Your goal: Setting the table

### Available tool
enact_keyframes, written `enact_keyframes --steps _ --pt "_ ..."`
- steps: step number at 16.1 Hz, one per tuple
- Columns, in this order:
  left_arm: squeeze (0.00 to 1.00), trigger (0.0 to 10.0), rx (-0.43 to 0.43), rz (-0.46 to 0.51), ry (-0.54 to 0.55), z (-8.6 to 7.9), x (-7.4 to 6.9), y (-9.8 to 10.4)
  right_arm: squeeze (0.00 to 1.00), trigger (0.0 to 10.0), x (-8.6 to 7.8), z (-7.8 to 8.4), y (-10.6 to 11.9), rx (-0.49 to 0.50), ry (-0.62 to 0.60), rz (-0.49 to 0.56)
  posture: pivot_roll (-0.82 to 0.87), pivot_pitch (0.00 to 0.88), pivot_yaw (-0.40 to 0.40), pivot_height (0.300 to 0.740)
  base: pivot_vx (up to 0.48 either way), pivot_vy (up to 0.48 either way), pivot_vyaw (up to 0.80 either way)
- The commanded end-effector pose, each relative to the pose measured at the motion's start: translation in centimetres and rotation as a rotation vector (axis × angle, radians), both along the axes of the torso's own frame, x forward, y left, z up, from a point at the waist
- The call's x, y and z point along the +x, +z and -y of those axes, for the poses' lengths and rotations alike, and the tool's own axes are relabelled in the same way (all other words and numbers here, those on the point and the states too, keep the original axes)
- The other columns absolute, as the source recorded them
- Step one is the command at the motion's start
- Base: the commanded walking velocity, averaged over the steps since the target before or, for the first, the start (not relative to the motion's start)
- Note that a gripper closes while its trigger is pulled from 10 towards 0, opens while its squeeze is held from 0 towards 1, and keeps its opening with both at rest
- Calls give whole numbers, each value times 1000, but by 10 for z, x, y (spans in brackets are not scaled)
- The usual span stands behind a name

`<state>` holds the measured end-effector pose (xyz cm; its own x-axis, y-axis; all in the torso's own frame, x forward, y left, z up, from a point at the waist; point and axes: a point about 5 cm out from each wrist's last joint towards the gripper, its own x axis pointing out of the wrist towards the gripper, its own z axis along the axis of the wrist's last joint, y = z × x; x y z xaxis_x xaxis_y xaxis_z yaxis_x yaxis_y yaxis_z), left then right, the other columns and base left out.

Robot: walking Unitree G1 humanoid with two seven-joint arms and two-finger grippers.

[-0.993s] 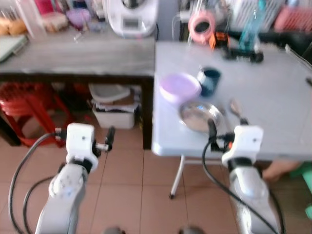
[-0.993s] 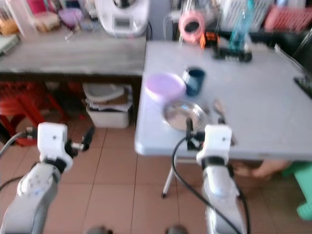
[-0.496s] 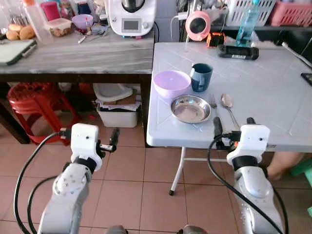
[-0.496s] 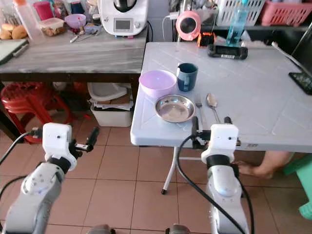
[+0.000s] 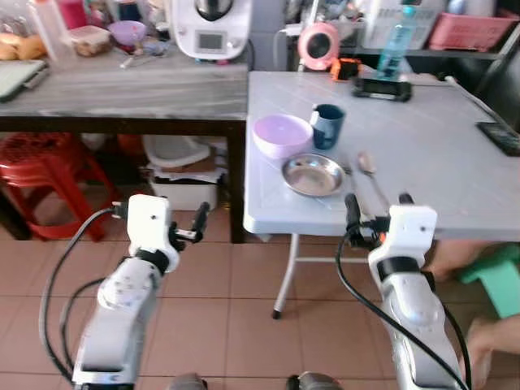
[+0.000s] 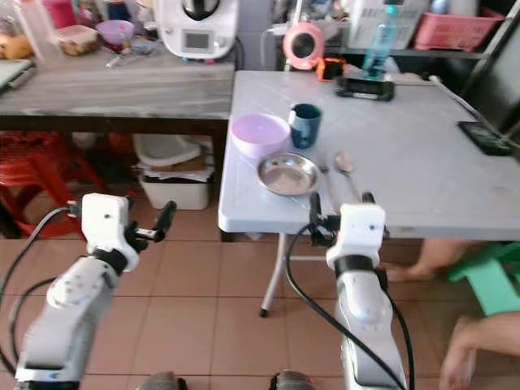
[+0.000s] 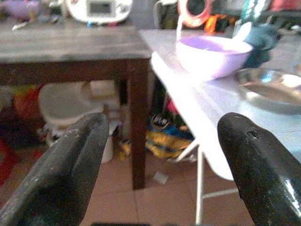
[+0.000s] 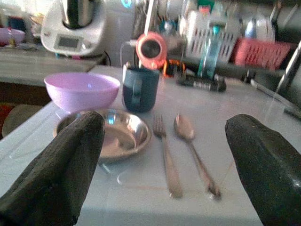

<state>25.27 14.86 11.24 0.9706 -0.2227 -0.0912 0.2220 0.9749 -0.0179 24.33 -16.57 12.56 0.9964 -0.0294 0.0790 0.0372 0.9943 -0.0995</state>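
The robot has turned a little; a person's foot (image 5: 481,345) has come in low down. The right gripper (image 8: 162,155), spread wide and empty, hangs at the table (image 5: 439,154) edge near the fork (image 8: 165,153). It should reach slowly and straight. The left gripper (image 7: 160,165) is spread too.

No readable text

No legible words, brands or numbers anywhere; the white kitchen appliance (image 6: 196,26) on the wooden counter (image 6: 122,89) has a small display panel, too blurred to read; the dark flat device (image 6: 365,87) at the far side of the white table (image 6: 439,162) shows a pale strip, unreadable.
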Motion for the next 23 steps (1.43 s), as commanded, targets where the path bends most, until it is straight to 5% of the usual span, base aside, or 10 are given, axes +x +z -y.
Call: enact_keyframes --steps 1,6,13,23 --pt "0 10000 10 30 -13 5 1 -1 0 10000 3 0 4 -13 17 21 -8 0 -38 740 0 0 0" --pt "0 10000 56 25 162 -17 3 -7 0 10000 7 1 9 -14 -15 45 -19 0 -22 740 0 0 0" --pt "0 10000 58 65 78 -4 2 1 0 10000 -3 -2 0 19 -25 21 -10 0 21 740 0 0 0" --pt "0 10000 18 53 44 11 5 0 0 10000 -8 0 0 1 -24 -7 -38 0 -6 740 0 -335 0"
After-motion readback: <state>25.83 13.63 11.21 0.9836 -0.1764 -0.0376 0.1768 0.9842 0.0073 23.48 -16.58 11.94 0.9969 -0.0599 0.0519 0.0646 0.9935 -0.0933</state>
